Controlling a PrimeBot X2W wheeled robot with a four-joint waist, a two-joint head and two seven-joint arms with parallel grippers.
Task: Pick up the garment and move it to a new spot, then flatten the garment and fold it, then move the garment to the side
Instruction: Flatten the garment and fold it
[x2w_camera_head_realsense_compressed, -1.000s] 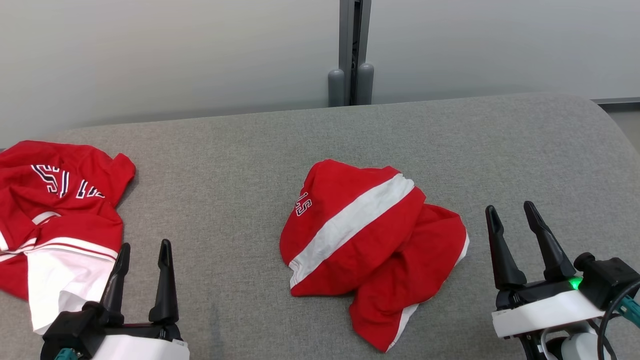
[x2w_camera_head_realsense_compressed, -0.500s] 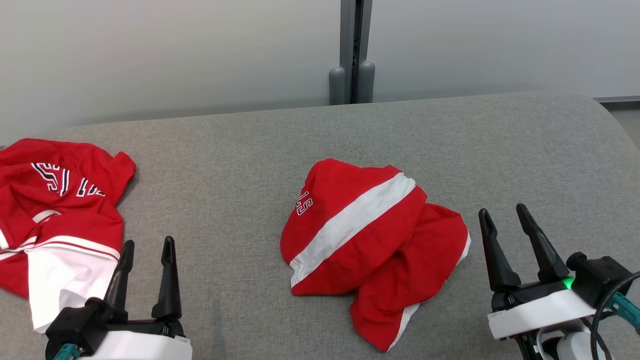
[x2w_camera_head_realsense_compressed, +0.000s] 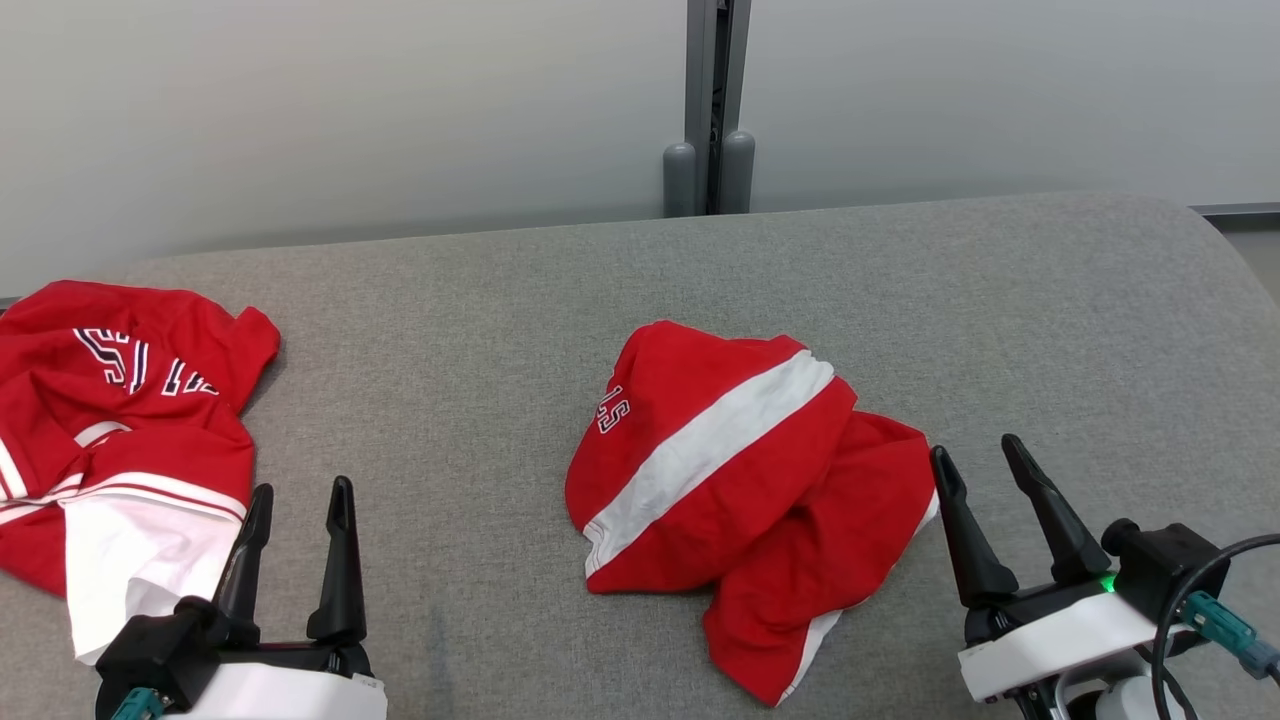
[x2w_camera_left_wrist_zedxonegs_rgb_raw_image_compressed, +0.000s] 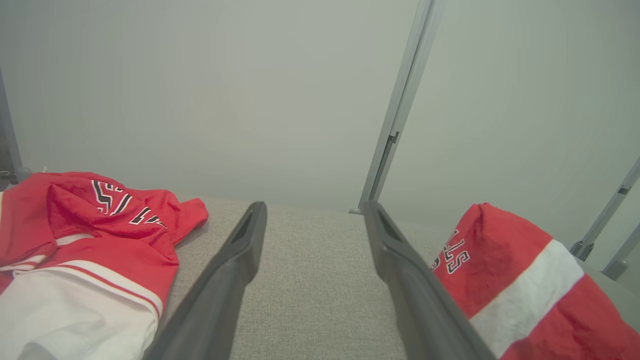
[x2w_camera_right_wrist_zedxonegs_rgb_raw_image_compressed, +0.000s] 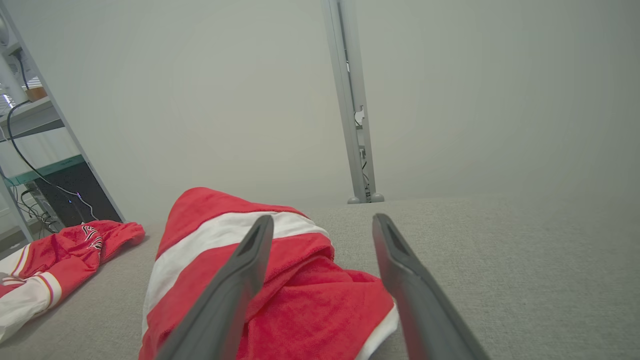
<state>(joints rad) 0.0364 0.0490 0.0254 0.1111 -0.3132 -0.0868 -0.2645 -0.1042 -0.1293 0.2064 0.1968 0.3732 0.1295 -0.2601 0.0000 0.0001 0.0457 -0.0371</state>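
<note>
A crumpled red garment (x2w_camera_head_realsense_compressed: 740, 480) with a broad white stripe and small lettering lies in the middle of the grey padded surface (x2w_camera_head_realsense_compressed: 450, 330). My right gripper (x2w_camera_head_realsense_compressed: 975, 450) is open just beside the garment's right edge, with nothing between its fingers. In the right wrist view the garment (x2w_camera_right_wrist_zedxonegs_rgb_raw_image_compressed: 310, 300) lies under and left of that open gripper (x2w_camera_right_wrist_zedxonegs_rgb_raw_image_compressed: 324, 219). My left gripper (x2w_camera_head_realsense_compressed: 302, 490) is open at the lower left over bare padding. In the left wrist view the garment (x2w_camera_left_wrist_zedxonegs_rgb_raw_image_compressed: 505, 280) is to the right of the left gripper (x2w_camera_left_wrist_zedxonegs_rgb_raw_image_compressed: 315, 206).
A second red and white garment (x2w_camera_head_realsense_compressed: 130, 430) with lettering is heaped at the surface's left end, close to the left gripper. A grey post (x2w_camera_head_realsense_compressed: 710, 150) stands against the pale wall behind. The right wrist view has a shelf with cables (x2w_camera_right_wrist_zedxonegs_rgb_raw_image_compressed: 30, 150) at far left.
My right gripper has moved left and toward the near edge, ending closer to the garment's right side. The head camera shifted slightly. The left gripper and both garments stayed put.
</note>
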